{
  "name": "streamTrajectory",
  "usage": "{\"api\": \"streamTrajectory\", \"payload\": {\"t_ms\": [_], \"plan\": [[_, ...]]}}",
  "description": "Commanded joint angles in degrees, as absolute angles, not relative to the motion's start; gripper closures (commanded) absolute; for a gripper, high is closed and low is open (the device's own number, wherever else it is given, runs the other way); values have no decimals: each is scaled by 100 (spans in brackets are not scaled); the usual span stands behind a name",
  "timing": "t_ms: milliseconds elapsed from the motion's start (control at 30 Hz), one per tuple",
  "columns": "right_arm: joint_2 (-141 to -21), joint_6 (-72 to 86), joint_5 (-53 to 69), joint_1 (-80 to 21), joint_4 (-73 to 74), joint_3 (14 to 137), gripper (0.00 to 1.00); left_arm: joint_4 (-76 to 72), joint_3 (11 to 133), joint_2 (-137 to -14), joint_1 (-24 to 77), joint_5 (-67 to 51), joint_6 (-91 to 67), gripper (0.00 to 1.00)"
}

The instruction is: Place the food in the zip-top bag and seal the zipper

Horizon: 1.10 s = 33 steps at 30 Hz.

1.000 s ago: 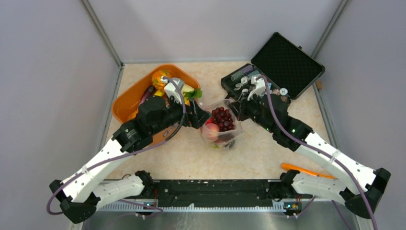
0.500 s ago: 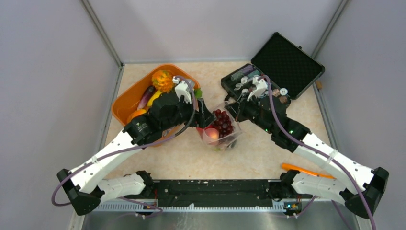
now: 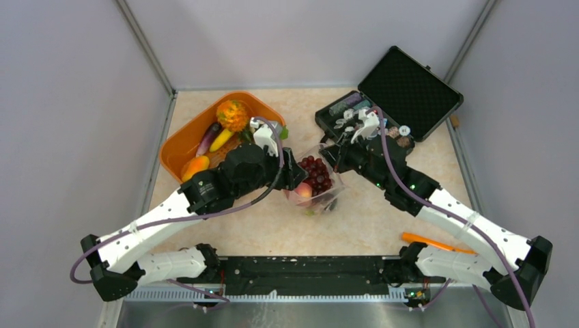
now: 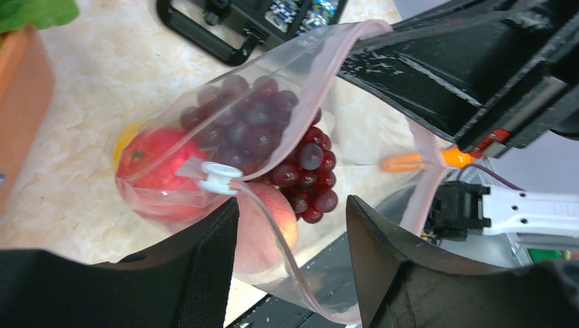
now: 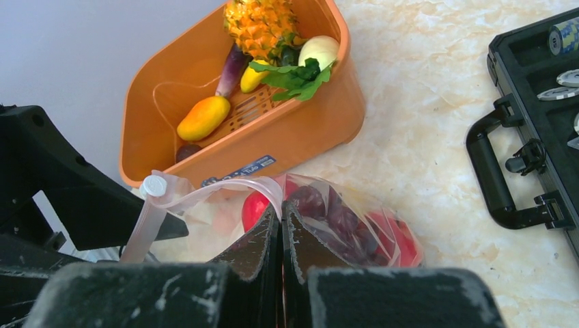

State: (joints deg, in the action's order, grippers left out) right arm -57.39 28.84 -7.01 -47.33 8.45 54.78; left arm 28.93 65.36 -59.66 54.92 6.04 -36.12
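The left tool (image 4: 292,205), jaws apart, straddles the bag's (image 4: 375,130) near zipper strip (image 4: 271,213), which runs lengthwise through the gap just behind the white slider (image 4: 217,179). The right tool (image 5: 281,208) is clamped on the opposite mouth edge. The bag rests on the surface (image 3: 259,219) between the arms, with grapes (image 4: 249,119) inside.

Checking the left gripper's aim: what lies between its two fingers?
Left wrist view: the pink zipper of the zip-top bag, with a peach and grapes inside, lies between the fingers of the left gripper.
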Motion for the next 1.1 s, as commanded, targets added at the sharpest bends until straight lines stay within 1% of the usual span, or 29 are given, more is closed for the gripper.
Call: {"api": "streamTrajectory", "payload": {"t_ms": [0, 100, 167, 267, 300, 400, 433, 567, 633, 700, 833, 900, 933, 1000, 1067], "plan": [[-5689, 2933, -741, -4668, 502, 5637, 100, 3036, 6700, -5888, 5596, 1295, -3653, 40], [-5671, 2936, -685, -4668, 475, 5651, 100, 3212, 6794, -6065, 5613, 1383, -3624, 46], [-5645, 2926, -613, -4674, 451, 5643, 100, 3225, 6832, -6172, 5652, 1422, -3604, 55], [-5610, 2851, -511, -4667, 449, 5639, 100, 3175, 6886, -6277, 5701, 1469, -3546, 63], [-5596, 2817, -465, -4667, 453, 5640, 100, 3176, 6910, -6292, 5710, 1488, -3530, 67], [-5562, 2754, -312, -4673, 459, 5614, 100, 3077, 6931, -6295, 5720, 1509, -3437, 89], [-5537, 2703, -162, -4668, 421, 5584, 100, 3038, 6933, -6284, 5721, 1519, -3397, 99], [-5283, 2086, 707, -4670, 232, 5379, 100, 2978, 7080, -6280, 5713, 1749, -2862, 100], [-5131, 1714, 1357, -4673, 276, 5337, 100, 2866, 7221, -6248, 5712, 1833, -2525, 100], [-5014, 1375, 2114, -4668, 426, 5385, 97, 2603, 7303, -6194, 5708, 1767, -2073, 100], [-4939, 1099, 3448, -4672, 720, 5596, 79, 2196, 7670, -6231, 5695, 1195, -1269, 100], [-4856, 1058, 3736, -4673, 747, 5669, 61, 2097, 7806, -6270, 5687, 906, -954, 100], [-4797, 1022, 3738, -4669, 789, 5699, 54, 2062, 7827, -6275, 5682, 836, -845, 100], [-4651, 888, 3589, -4671, 895, 5759, 46, 1945, 7738, -6219, 5637, 558, -452, 100], [-4504, 745, 3312, -4668, 1021, 5825, 45, 1934, 7611, -6161, 5584, 366, -103, 100]]}}
